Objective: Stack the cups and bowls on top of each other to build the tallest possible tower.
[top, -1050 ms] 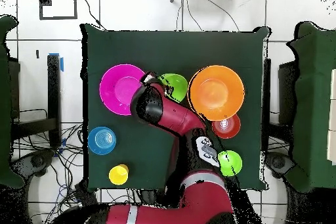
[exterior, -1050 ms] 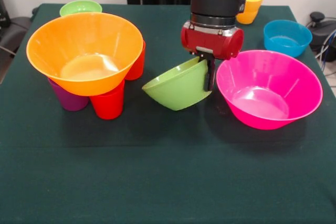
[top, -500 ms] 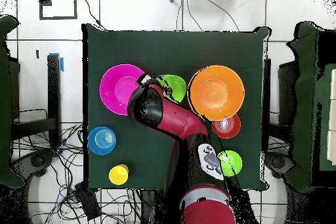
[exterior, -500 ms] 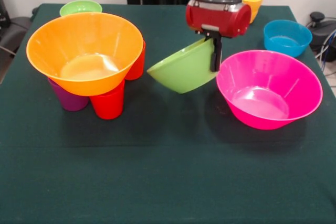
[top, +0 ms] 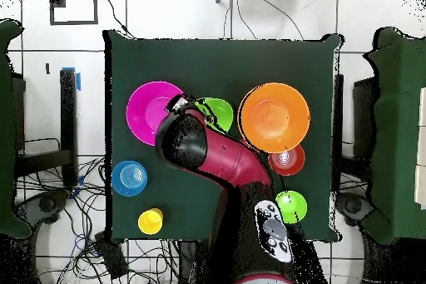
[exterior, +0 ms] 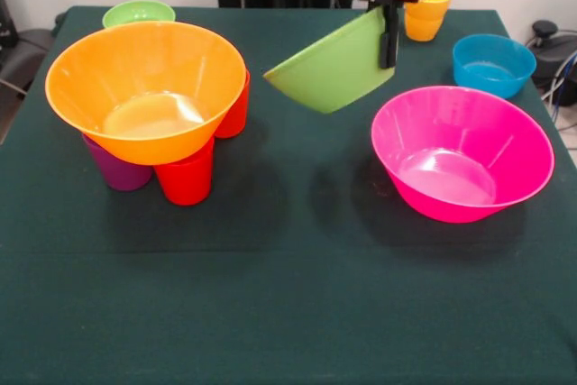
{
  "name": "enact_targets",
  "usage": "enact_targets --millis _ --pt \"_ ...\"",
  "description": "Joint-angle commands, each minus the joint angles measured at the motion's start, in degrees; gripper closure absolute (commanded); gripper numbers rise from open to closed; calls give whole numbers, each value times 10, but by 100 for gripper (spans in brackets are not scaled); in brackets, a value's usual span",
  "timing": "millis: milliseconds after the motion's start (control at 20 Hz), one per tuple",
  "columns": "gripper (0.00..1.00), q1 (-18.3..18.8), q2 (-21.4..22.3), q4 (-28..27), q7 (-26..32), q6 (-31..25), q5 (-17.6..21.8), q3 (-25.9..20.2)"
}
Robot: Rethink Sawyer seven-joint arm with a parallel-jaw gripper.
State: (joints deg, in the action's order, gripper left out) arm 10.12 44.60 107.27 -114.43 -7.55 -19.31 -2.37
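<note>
In the front view the gripper (exterior: 389,24) has its fingers (exterior: 390,38) pinched on the rim of the medium light green bowl (exterior: 335,65), which hangs tilted in the air above the green surface (exterior: 288,295), between the large yellow-orange bowl (exterior: 146,87) resting on the purple cup (exterior: 115,171) and two red cups (exterior: 185,179), and the large pink bowl (exterior: 462,152). The overhead view hides that grip under the arm (top: 208,151), showing only part of the lifted bowl (top: 220,112), but it shows the small blue bowl (top: 131,177) and small green bowl (top: 291,206) from above, along with a yellow item (top: 151,221).
</note>
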Motion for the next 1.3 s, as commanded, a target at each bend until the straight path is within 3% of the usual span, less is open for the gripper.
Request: enact_targets --millis 50,250,500,800,1150,1300 --pt "100 0 50 30 -96 -100 -24 -39" --pt "100 2 62 23 -93 -128 -28 -36" --pt "100 -1 93 1 -89 -204 -23 -12" --pt "100 6 118 -67 -63 -329 29 33" --pt "100 31 131 -117 -35 -425 48 36" --pt "100 43 120 -156 -16 -464 77 40"
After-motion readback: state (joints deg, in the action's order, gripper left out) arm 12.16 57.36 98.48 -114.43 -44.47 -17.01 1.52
